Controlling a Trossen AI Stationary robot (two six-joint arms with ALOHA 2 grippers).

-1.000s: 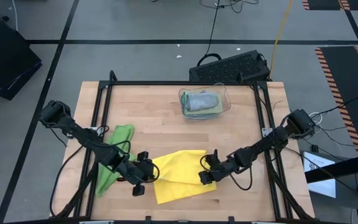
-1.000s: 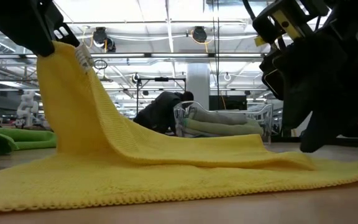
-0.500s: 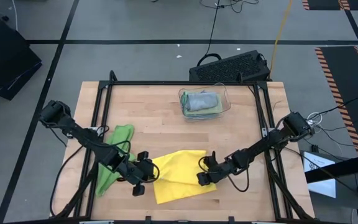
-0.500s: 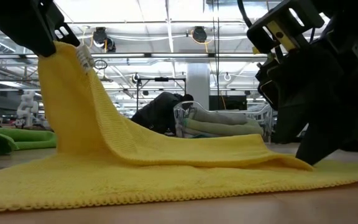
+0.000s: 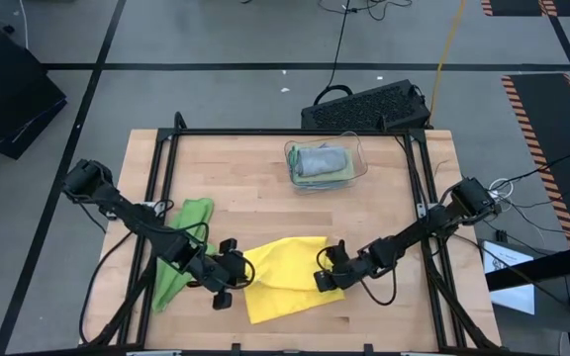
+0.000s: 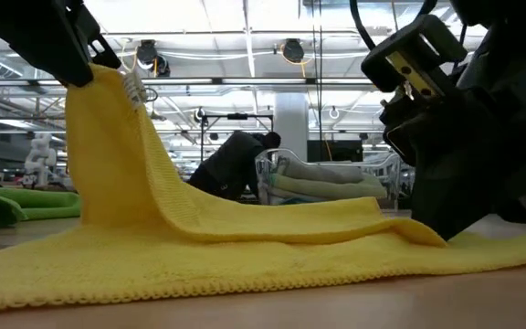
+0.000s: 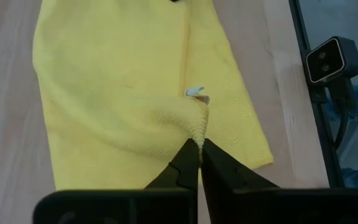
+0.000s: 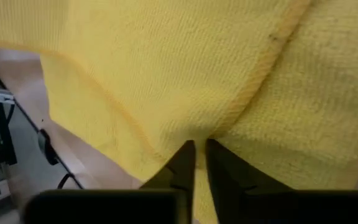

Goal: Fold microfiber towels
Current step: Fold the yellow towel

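1. The yellow towel point(image 5: 283, 278) lies on the wooden table point(image 5: 255, 183), near its front edge, between the two arms; most of it is flat on the wood.
2. The left gripper point(image 7: 199, 151) is at the left edge of the yellow towel; its two fingers are pressed together on a corner of the cloth, and in the low view this corner point(image 6: 108, 78) is lifted above the table while the rest slopes down to the surface.
3. The right gripper point(image 8: 199, 147) is at the right edge of the same towel; its fingers are nearly together with a small fold of the yellow cloth pinched between them, low at the table.
4. A bright green towel point(image 5: 178, 252) lies crumpled at the left side of the table, partly under the left arm; it is apart from both grippers.
5. A clear plastic bin point(image 5: 326, 162) stands at the far side of the table; inside it are folded towels, a grey one point(image 5: 321, 158) on top.
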